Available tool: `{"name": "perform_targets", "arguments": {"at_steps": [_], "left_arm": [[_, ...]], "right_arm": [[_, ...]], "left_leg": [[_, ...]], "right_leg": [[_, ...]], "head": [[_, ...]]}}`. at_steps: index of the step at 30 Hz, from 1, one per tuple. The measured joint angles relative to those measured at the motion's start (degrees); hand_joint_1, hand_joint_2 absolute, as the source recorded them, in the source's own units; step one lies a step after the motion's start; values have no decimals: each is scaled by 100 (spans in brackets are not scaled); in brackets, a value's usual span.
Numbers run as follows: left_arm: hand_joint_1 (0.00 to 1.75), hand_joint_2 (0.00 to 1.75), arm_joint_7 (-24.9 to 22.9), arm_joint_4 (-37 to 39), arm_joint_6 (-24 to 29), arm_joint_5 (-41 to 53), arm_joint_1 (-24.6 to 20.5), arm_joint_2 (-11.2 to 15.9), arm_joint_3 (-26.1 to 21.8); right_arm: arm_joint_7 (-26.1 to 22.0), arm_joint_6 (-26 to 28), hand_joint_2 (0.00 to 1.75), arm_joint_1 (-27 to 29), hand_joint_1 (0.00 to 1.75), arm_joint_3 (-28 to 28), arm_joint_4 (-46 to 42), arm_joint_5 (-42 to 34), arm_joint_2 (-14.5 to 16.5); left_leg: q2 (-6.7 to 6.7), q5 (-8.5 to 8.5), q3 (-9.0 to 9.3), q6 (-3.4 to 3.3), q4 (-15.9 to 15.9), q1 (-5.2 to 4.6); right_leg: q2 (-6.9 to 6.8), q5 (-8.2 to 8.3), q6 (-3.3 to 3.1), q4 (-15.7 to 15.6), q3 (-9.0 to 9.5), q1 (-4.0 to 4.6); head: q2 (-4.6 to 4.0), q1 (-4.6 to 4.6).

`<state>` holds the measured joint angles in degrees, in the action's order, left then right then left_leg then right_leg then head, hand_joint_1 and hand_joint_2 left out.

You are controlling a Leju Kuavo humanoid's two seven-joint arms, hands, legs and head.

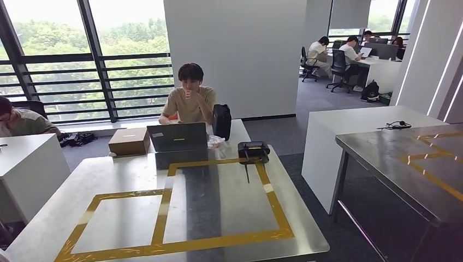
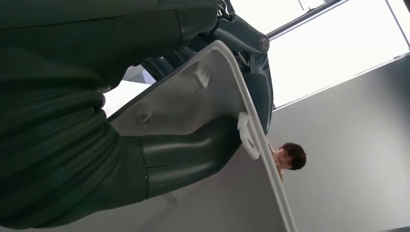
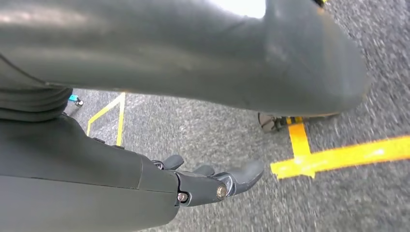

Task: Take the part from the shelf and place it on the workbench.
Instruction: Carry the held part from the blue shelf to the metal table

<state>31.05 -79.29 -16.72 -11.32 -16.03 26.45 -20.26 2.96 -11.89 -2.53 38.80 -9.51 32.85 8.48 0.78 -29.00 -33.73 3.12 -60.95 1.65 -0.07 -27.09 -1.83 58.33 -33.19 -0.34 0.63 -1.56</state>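
The left hand [image 2: 159, 145] grips a flat light-grey plastic part [image 2: 193, 101] with moulded clips; in the left wrist view the thick grey thumb lies across the near face and the darker fingers [image 2: 256, 72] wrap over the far edge. The part's lower end runs out of that picture, so its full shape cannot be told. Beyond its edge a seated person [image 2: 290, 157] shows in part, the rest hidden behind the part.

The right hand [image 3: 212, 181] hangs above grey carpet floor [image 3: 193, 125] crossed by yellow tape lines [image 3: 338, 154]; its dark fingers [image 3: 246, 174] are stretched apart and hold nothing. A blurred dark rounded shape takes up the upper part of that picture and cannot be made out.

In the head view a steel-topped desk [image 1: 229, 202] marked with yellow tape rectangles [image 1: 218, 243] stands ahead, its near-left corner cut off by the picture edge. At its far end sit an open grey laptop [image 1: 177, 136], a brown cardboard box [image 1: 129, 141] just beside it, and a small black device [image 1: 253, 150] with a thin rod pointing along the desk; what the device is cannot be told. The same person [image 1: 190, 101] sits behind the laptop, the lower body hidden by it. A second steel desk [image 1: 415, 164] with yellow tape is cut off at the right edge.
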Motion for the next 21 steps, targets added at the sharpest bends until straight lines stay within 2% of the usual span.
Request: {"name": "perform_targets", "arguments": {"at_steps": [3, 4, 5, 6, 7, 8, 9, 10, 11, 14, 15, 16, 18, 19, 20, 21], "left_arm": [[175, 175, -1, 24, 0, 0, -16, -5, 0], [175, 175, -3, 36, 1, 0, -13, -9, 1], [175, 175, -3, 48, 1, 1, -13, -11, 2], [175, 175, -3, 57, 1, 1, -19, -12, 2], [175, 175, -2, 62, 1, 1, -28, -9, 2], [175, 175, -1, 64, 1, 1, -42, -6, 2], [175, 175, -1, 66, 0, 1, -58, -4, 2], [175, 175, -1, 67, 1, 2, -71, -3, 2], [175, 175, -1, 69, 1, 2, -81, -3, 2], [175, 175, -1, 79, 2, 25, -102, -4, 10], [175, 175, 1, 83, 2, 38, -122, -4, 14], [175, 175, 3, 88, 2, 50, -142, -5, 16], [175, 175, 6, 108, 2, 65, -169, -16, 22], [175, 175, 10, 122, 3, 71, -169, -26, 27], [175, 175, 18, 134, 7, 78, -168, -39, 31], [175, 175, 29, 144, 15, 82, -167, -52, 35]], "right_arm": [[-3, 0, 0, 3, 0, 2, 0, -2, 0], [-7, 0, 0, 8, 0, 2, 0, -3, 1], [-11, 0, 0, 13, 0, 2, 0, -5, 1], [-14, 0, 0, 17, 0, 2, 0, -6, 2], [-16, -1, 0, 20, 0, 2, 0, -7, 2], [-16, -5, 0, 19, 0, 2, 0, -6, 2], [-16, -9, 0, 15, 0, 2, 0, -5, 2], [-15, -13, 0, 9, 0, 2, 0, -5, 2], [-13, -15, 0, 5, 0, 3, 0, -5, 2], [-13, -6, 0, -6, 0, 5, 0, -14, 2], [-15, -2, 0, -13, 0, 7, 0, -19, 2], [-18, 2, 0, -24, 0, 8, 0, -24, 2], [-18, 2, 0, -31, 0, 10, 0, -28, 2], [-18, 1, 0, -24, 0, 13, 0, -28, 2], [-18, 0, 0, -10, 0, 18, 0, -28, 2], [-17, 0, 0, 4, 0, 24, 0, -27, 2]], "left_leg": [[-38, -431, -606, 20, -1124, -6], [-40, -455, -767, 18, -1374, -7], [-42, -358, -814, 8, -1392, -8], [-47, -159, -737, -10, -1173, -11], [-61, 96, -563, -36, -776, -16], [-88, 261, -372, -62, -372, -39], [-109, 347, -208, -94, -49, -59], [-125, 354, -107, -128, 146, -80], [-126, 295, -71, -161, 207, -96], [-80, 239, 12, -277, 248, -72], [-71, 215, 55, -311, 255, -63], [-64, 187, 95, -334, 262, -56], [-54, 112, 162, -353, 262, -56], [-45, 66, 210, -351, 262, -57], [-35, 14, 275, -347, 262, -57], [-24, -42, 353, -339, 262, -56]], "right_leg": [[-11, -61, -72, -11, 66, 16], [-13, -91, -82, -10, 92, 27], [-14, -124, -83, -9, 128, 34], [-15, -160, -79, -9, 177, 39], [-16, -201, -67, -9, 237, 42], [-18, -244, -45, -8, 286, 51], [-20, -287, -14, -6, 318, 60], [-27, -321, 19, -12, 340, 68], [-35, -331, 54, -3, 352, 77], [-48, -367, 142, 140, 347, 67], [-41, -419, 171, 325, 250, 60], [-32, -507, 201, 641, 57, 49], [-21, -753, 241, 1401, -475, 39], [-17, -830, 249, 1658, -711, 36], [-15, -813, 246, 1707, -847, 36], [-12, -682, 235, 1541, -873, 37]], "head": [[0, -11], [0, -13], [0, -13], [0, -14], [0, -14], [0, -14], [-1, -15], [0, -15], [0, -13], [0, -1], [0, 3], [0, 8], [0, 12], [0, 14], [0, 16], [0, 18]]}}
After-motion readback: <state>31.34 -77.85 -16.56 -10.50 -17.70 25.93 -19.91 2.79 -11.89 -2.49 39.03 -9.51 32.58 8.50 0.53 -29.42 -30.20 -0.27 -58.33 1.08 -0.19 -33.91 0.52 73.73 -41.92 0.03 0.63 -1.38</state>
